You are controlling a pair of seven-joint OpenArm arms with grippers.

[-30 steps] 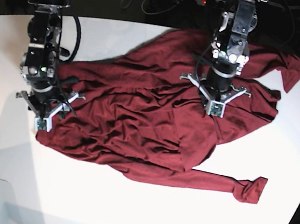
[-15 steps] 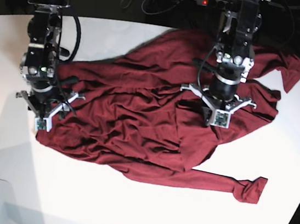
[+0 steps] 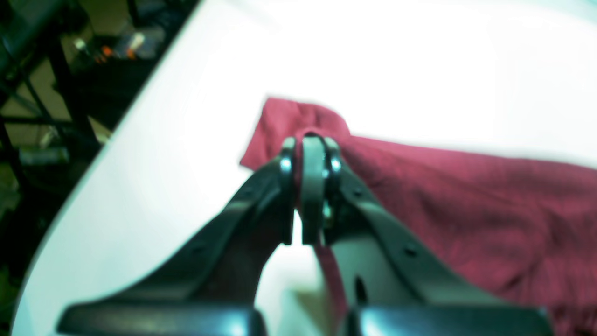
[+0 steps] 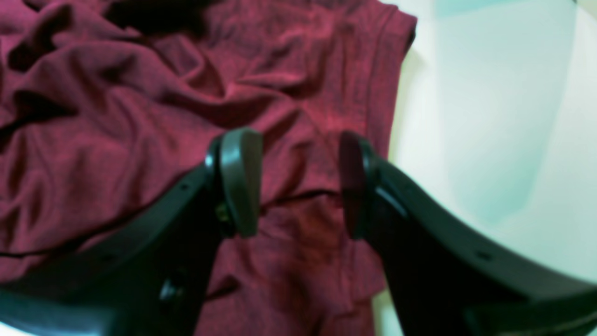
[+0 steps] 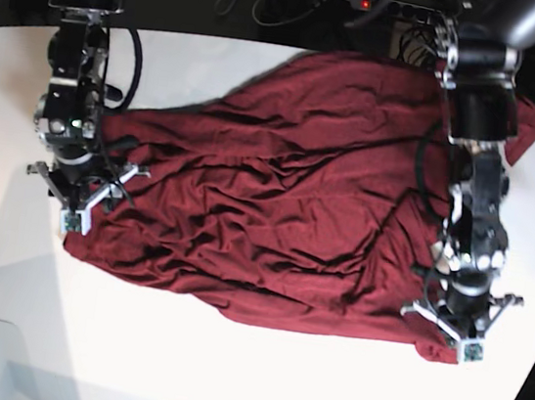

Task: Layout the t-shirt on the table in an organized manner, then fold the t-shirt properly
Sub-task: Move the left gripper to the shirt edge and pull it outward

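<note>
While the t-shirt (image 5: 277,201) lies spread but deeply wrinkled across the white worktop (image 5: 225,372), laying out is only partly done and no fold is made. Near the worktop's edge, the left gripper (image 3: 311,196) is clamped on a sleeve end; the right gripper (image 4: 294,182) hangs open over the hem.

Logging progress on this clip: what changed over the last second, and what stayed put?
The left pincer swept from the shirt's middle toward the near table edge, and is now shut on the t-shirt at its sleeve end. The folded flap it hung over is spread flatter. The right pincer stayed open over the shirt's other edge; the table is unchanged.
</note>
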